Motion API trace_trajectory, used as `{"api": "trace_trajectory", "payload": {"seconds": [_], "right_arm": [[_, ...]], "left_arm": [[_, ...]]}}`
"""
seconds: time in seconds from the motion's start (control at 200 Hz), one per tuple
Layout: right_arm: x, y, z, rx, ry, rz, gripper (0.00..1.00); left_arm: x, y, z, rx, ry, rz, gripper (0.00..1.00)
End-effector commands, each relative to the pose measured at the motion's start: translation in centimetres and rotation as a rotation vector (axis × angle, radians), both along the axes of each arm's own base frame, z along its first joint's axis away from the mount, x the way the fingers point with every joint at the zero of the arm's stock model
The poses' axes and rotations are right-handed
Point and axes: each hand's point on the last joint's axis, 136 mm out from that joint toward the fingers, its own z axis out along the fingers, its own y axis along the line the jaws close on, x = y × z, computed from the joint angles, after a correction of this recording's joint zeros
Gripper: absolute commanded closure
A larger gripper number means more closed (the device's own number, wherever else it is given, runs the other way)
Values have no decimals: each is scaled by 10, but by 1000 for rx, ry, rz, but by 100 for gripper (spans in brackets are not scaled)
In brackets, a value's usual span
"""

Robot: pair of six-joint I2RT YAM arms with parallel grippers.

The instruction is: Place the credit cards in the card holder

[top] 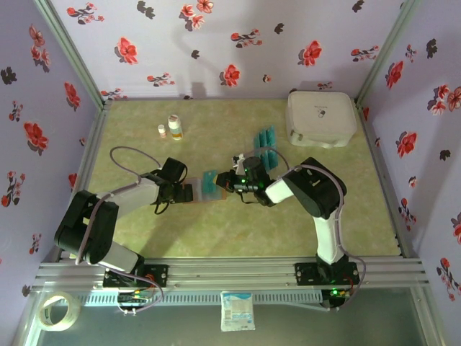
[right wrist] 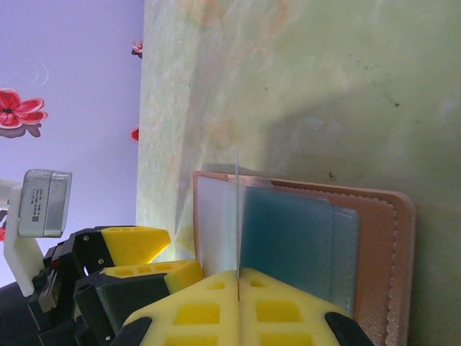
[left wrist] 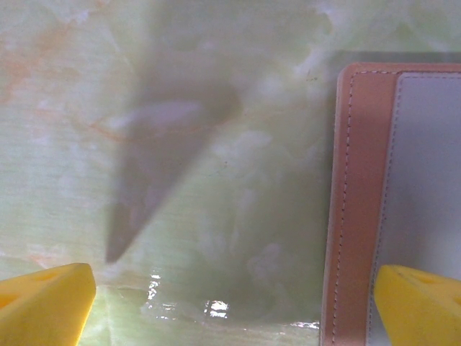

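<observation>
Brown card holder (right wrist: 378,252) lies open; my right gripper (right wrist: 238,280) clamps one credit card (right wrist: 237,216) edge-on over its pockets, left gripper (left wrist: 232,299) spread wide at its edge. Inserting; next I'd slide it in.

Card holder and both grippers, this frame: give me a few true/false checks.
1. The right gripper is shut on a credit card held edge-on over the card holder. True.
2. The left gripper is shut. False: its jaws stand open at the holder's edge.
3. The card holder is folded closed. False: it lies open, with a teal card in it.
4. Spare credit cards lie near the white case. True.
</observation>
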Motion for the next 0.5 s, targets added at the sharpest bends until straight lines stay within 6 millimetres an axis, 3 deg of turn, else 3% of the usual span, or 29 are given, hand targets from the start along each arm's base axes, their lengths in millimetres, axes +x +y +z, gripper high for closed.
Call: {"api": "trace_trajectory", "payload": {"seconds": [0.0,0.495], "right_arm": [[-1,7,5,31,-12,21,100],[-4,13,4,56,-4,35,100]], "left_arm": [[-6,6,-6,31,29,17,0],[-7,5,-6,32,33,14,0]]}}
